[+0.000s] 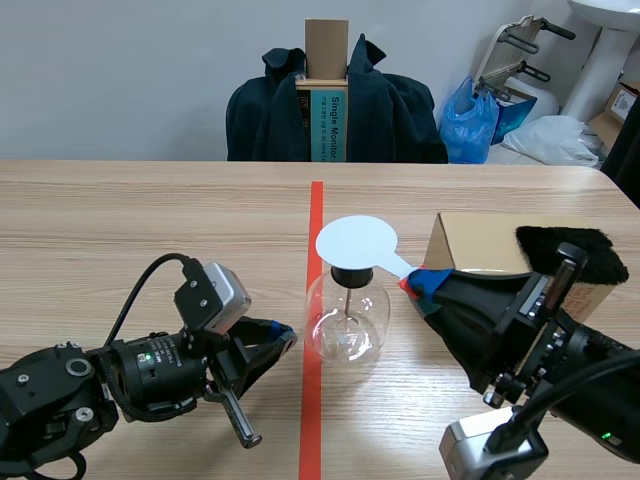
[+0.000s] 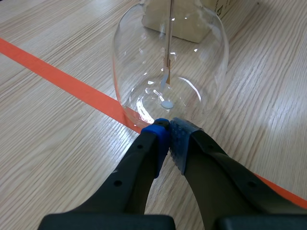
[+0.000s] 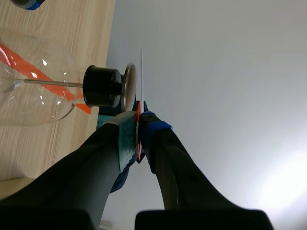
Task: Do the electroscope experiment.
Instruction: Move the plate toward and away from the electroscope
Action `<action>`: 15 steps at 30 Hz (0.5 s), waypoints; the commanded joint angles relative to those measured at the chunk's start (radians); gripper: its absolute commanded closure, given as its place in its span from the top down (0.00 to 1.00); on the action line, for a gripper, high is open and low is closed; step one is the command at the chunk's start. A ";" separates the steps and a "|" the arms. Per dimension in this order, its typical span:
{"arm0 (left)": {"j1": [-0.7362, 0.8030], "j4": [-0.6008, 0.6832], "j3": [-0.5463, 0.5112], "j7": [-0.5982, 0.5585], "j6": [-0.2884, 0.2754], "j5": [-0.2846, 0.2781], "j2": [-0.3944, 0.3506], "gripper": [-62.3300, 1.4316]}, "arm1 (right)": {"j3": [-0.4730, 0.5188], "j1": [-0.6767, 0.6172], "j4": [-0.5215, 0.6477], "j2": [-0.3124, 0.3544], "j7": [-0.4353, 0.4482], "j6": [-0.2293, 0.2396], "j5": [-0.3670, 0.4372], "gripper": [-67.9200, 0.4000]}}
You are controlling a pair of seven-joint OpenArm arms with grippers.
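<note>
The electroscope, a clear glass flask [image 1: 346, 318] with a black stopper [image 1: 352, 274], stands on the red tape line mid-table. A metal rod with thin foil leaves [image 2: 167, 72] hangs inside the flask [image 2: 144, 57]. A white round paddle [image 1: 357, 241] lies flat just over its top. My right gripper [image 1: 414, 282] is shut on the paddle's handle. In the right wrist view the paddle [image 3: 142, 72] shows edge-on, close beside the metal cap disc [image 3: 129, 86], with the gripper [image 3: 139, 122] clamped on it. My left gripper [image 1: 284, 336] [image 2: 169, 130] is shut on nothing, its tips at the flask's base.
A cardboard box [image 1: 480, 243] lies behind my right arm with a black furry cloth [image 1: 575, 252] on its right end. Across the table a chair draped with a dark jacket [image 1: 270, 115] holds a tall box. A blue bag [image 1: 470, 120] sits at the far right.
</note>
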 commanded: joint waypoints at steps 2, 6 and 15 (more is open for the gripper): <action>-0.008 0.027 -0.005 -0.010 -0.001 -0.010 0.002 0.05 | 0.005 -0.002 0.008 0.011 0.000 -0.010 0.010 0.02; -0.008 0.027 -0.005 -0.010 -0.001 -0.010 0.002 0.05 | 0.005 -0.002 0.008 0.011 -0.019 -0.010 0.010 0.02; -0.008 0.027 -0.005 -0.010 -0.001 -0.010 0.002 0.05 | 0.005 -0.002 0.008 0.011 -0.185 -0.010 0.011 0.02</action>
